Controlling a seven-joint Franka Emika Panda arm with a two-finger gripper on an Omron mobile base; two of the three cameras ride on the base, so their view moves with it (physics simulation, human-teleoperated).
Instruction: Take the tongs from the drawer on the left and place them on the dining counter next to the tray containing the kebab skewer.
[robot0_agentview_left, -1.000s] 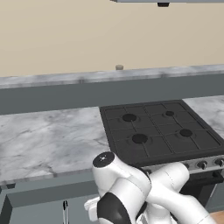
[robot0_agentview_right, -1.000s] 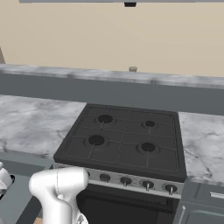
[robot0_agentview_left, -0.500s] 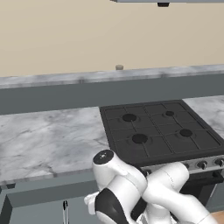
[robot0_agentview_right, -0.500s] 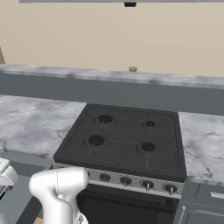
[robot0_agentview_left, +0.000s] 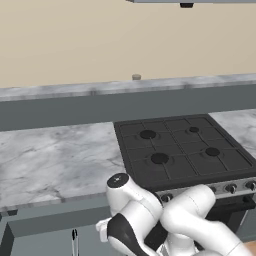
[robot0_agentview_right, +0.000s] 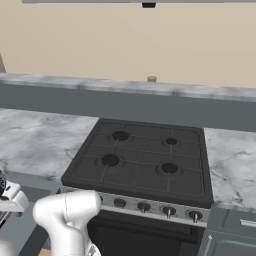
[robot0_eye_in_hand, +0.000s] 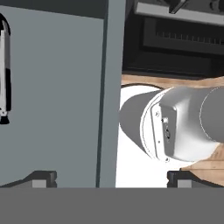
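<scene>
The drawer (robot0_agentview_left: 47, 239) stands pulled open at the lower left, below the counter edge, and its plain grey floor (robot0_eye_in_hand: 57, 92) shows in the hand view. The tongs (robot0_agentview_left: 74, 241) lie inside it, slim and silvery with a dark tip; in the hand view the tongs (robot0_eye_in_hand: 4, 72) sit at the far left edge. My gripper (robot0_eye_in_hand: 111, 179) points down over the drawer's right wall (robot0_eye_in_hand: 109, 87), jaws open and empty, well to the right of the tongs. The dining counter, the tray and the kebab skewer are out of view.
A black four-burner stove (robot0_agentview_left: 185, 147) (robot0_agentview_right: 140, 160) sits to the right of the drawer, flanked by marbled counter (robot0_agentview_left: 50, 160). Behind runs a raised dark ledge carrying a small cylinder (robot0_agentview_left: 136, 77). My own white arm link (robot0_eye_in_hand: 175, 122) lies just right of the drawer.
The arm has crept slightly left and lower toward the open drawer. The jaws have stayed open and the tongs have not moved.
</scene>
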